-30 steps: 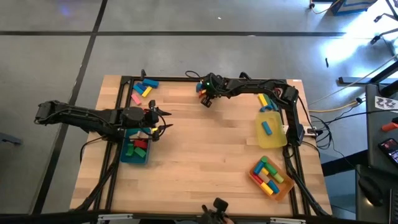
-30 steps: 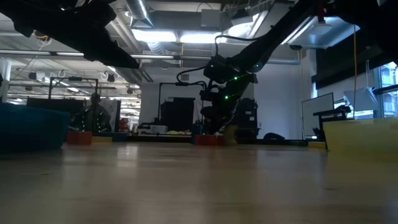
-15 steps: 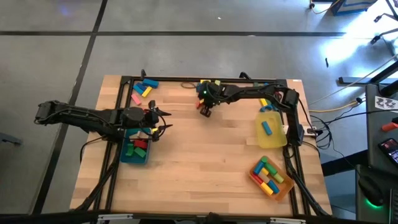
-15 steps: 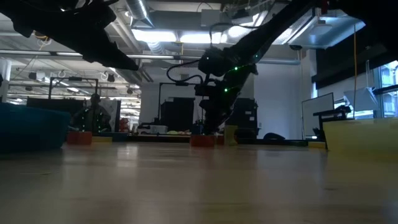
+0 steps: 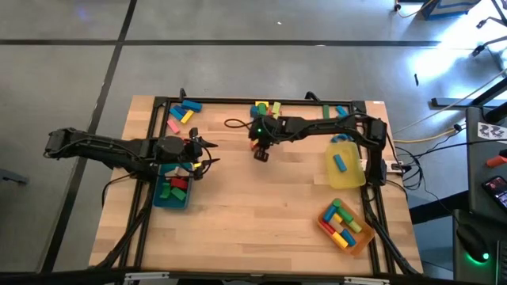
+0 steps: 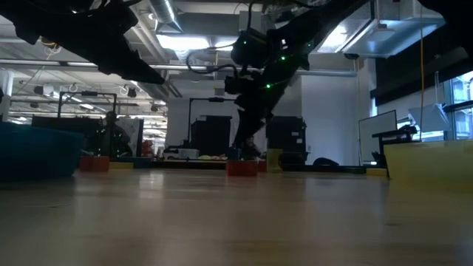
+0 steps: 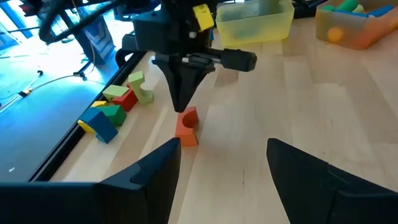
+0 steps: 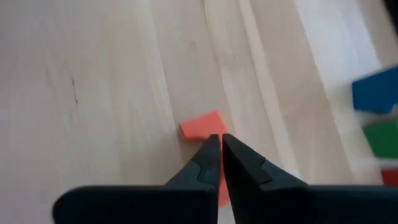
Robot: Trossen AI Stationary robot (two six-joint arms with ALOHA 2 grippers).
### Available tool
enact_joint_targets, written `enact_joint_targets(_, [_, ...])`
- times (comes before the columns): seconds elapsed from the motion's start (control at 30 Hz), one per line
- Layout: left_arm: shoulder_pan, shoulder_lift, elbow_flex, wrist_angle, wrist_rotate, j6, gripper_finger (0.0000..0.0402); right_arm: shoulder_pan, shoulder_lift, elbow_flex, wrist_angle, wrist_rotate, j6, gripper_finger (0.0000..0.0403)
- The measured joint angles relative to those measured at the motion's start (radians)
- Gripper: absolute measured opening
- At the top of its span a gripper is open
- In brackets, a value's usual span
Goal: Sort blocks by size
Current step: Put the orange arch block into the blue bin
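Broadly, the wooden table carries three shallow trays: a yellow tray on the right side, an orange tray nearer the front right corner, and a teal tray on the left, each holding blocks. Loose blocks lie along the far edge, with another cluster at the far left corner. Over the teal tray hangs the left gripper, its fingers spread apart and holding nothing. Reaching across the far middle, the right gripper points down with its fingers pressed together, tips just above a small red block. That block lies flat on the bare wood, clear of the far-edge pile
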Motion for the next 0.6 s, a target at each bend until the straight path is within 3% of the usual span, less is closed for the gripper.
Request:
enact_joint_targets(0.13, [0.000,0.000,0.000,-0.001,0.000,0.000,0.0224,-0.001,0.003,0.001,0.002,0.003,-0.016,0.0059])
enact_joint_targets(0.4, [0.000,0.000,0.000,-0.001,0.000,0.000,0.0224,-0.003,0.003,0.001,0.003,0.003,-0.019,0.0182])
enact_joint_targets(0.6, [0.000,0.000,0.000,-0.001,0.000,-0.001,0.0224,-0.003,0.003,0.001,0.000,0.033,-0.020,0.0226])
